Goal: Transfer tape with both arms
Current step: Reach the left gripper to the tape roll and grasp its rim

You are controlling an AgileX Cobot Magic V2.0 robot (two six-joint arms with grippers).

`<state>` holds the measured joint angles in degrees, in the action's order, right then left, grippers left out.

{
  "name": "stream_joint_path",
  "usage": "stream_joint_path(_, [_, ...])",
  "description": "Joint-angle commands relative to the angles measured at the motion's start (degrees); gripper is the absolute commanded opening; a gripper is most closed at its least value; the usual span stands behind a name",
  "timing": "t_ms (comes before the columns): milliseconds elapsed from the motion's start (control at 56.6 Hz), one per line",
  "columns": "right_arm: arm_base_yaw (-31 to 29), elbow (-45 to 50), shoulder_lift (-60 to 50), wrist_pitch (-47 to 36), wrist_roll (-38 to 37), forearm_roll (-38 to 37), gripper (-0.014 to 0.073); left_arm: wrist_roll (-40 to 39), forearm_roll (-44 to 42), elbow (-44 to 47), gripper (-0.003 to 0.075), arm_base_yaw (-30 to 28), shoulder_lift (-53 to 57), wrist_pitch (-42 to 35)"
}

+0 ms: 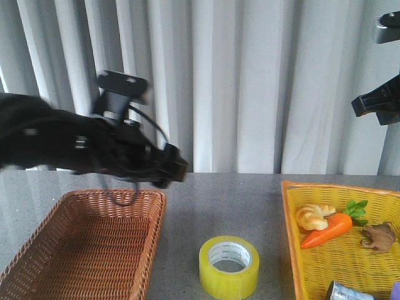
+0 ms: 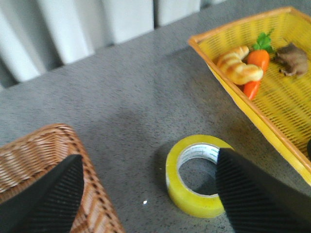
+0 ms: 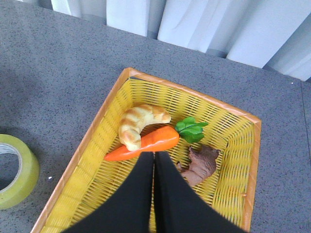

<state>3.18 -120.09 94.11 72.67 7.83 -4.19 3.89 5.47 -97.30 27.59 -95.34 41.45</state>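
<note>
With the tape (image 1: 229, 266) lying flat on the table (image 1: 212, 200) between the brown basket (image 1: 87, 250) and the yellow basket (image 1: 350, 262), the left gripper (image 2: 148, 194), fingers spread, risks striking the brown basket rim on descent, while the right gripper (image 3: 154, 165) hangs closed and empty.

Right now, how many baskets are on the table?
2: a brown wicker basket on the left, and a yellow basket on the right holding toy food. Both run off frame; others could be hidden.
</note>
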Motion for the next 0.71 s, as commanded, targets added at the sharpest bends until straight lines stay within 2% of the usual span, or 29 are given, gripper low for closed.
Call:
stream_joint_path(0, [-0.22, -1.38, -2.15, -1.05, -0.19, -0.10, -0.0008, 0.32, 0.83, -6.71, 0.0534, 1.43, -4.20, 1.34])
stream_joint_path(177, [-0.22, -1.38, -2.15, -0.96, -0.19, -0.10, -0.0008, 2.91, -0.69, -13.12, 0.0534, 4.23, -14.40, 7.00])
stream_joint_path(407, [-0.22, -1.38, -2.15, -0.93, -0.19, -0.10, -0.0008, 2.58, -0.88, -13.60, 0.0534, 5.75, -21.78, 3.12])
stream_joint_path(689, [-0.22, -1.38, -2.15, -0.93, -0.19, -0.10, -0.0008, -7.13, -7.09, -13.60, 0.0531, 5.75, -26.24, -0.60])
